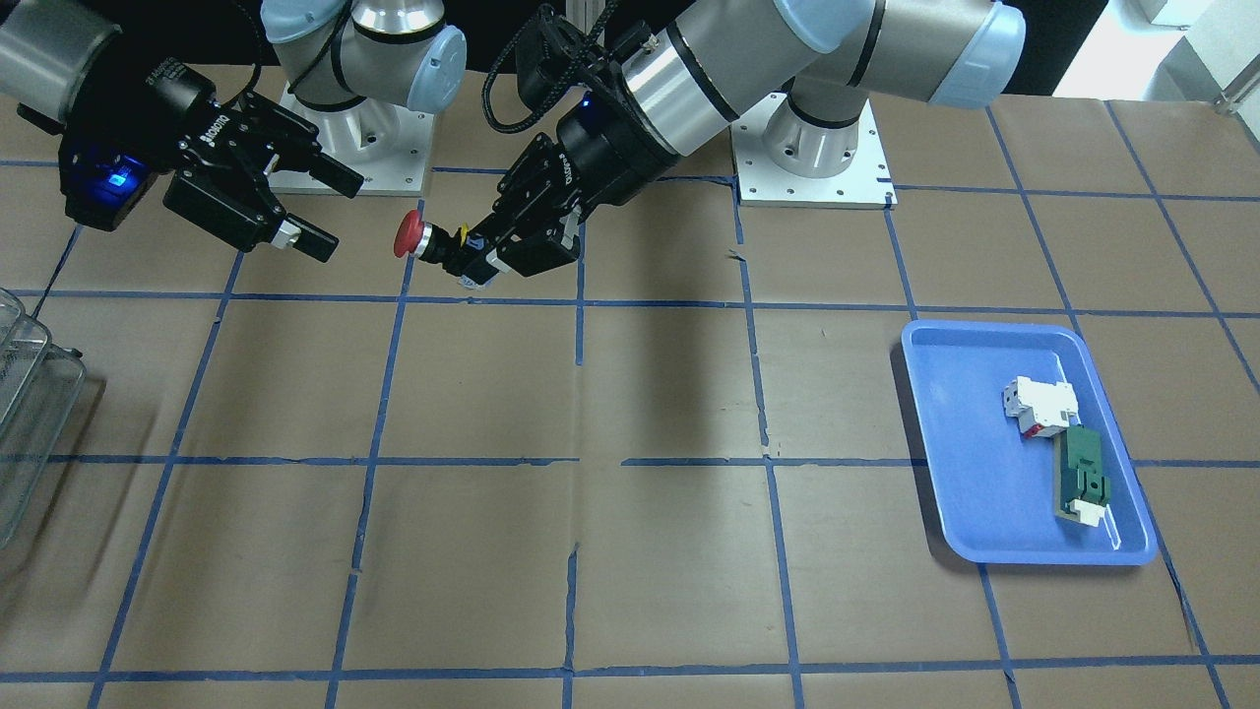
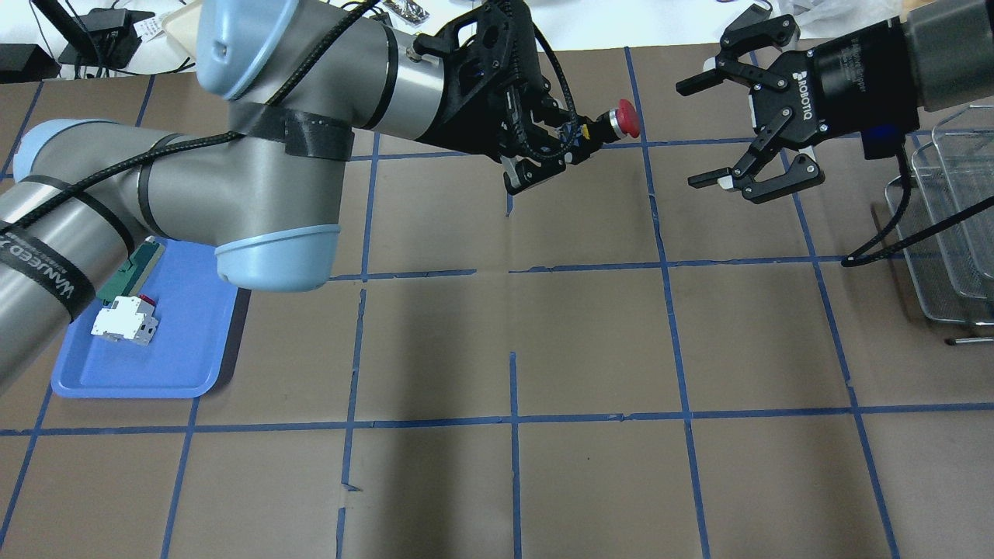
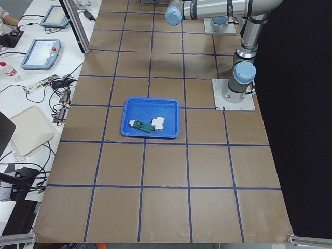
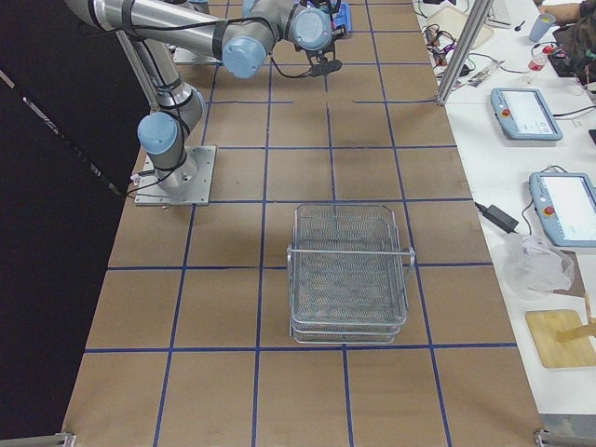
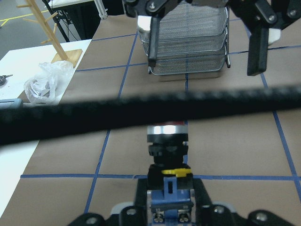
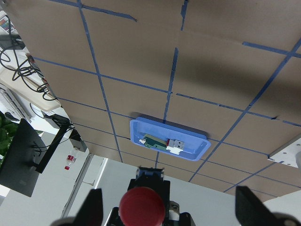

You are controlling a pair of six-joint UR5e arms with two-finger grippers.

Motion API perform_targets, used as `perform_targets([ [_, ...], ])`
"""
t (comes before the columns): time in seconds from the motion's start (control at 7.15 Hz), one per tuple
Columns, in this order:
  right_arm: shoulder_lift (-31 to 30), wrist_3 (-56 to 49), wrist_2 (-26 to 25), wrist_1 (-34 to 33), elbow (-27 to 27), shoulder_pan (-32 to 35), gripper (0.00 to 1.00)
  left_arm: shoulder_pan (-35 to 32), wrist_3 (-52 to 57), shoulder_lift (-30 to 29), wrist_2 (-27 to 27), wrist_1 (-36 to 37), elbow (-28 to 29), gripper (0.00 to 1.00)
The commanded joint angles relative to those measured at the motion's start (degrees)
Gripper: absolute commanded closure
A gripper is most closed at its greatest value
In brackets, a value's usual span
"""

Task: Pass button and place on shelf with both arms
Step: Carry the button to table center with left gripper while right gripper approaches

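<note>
My left gripper (image 1: 479, 258) is shut on the dark block body of the button (image 1: 418, 239) and holds it level above the table, red head pointing at my right gripper. It shows the same in the overhead view, gripper (image 2: 561, 146) and button (image 2: 617, 123). My right gripper (image 2: 693, 133) is open and empty, facing the red head with a short gap between them. In the left wrist view the button (image 5: 167, 141) points at the right gripper's fingers (image 5: 257, 47), with the wire-mesh shelf (image 5: 188, 44) behind them. The right wrist view shows the red head (image 6: 141, 205) centred ahead.
The shelf (image 2: 943, 233) stands at the table's right end (image 4: 349, 270) (image 1: 25, 394). A blue tray (image 1: 970, 473) on the left side holds a white-and-red breaker block (image 1: 1039, 406) and a green-and-white flat part (image 1: 1083, 478). Brown table with blue tape grid.
</note>
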Motion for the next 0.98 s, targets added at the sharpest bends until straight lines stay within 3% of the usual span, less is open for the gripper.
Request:
perform_targets([
  [0.0,1.1,3.1,0.1,-2.7,-0.8,0.3,0.00,-0.4,-0.4,0.3,0.0,0.1,0.0,1.00],
  [0.28,4.2,8.7,0.1,-6.3,-3.1,3.3,0.00,-0.4,-0.4,0.1,0.0,0.1,0.0,1.00],
  [0.84,4.4,12.6,-0.3,-8.2,-3.3,6.4,0.00,-0.5,-0.5,-0.1,-0.1,0.1,0.0,1.00],
])
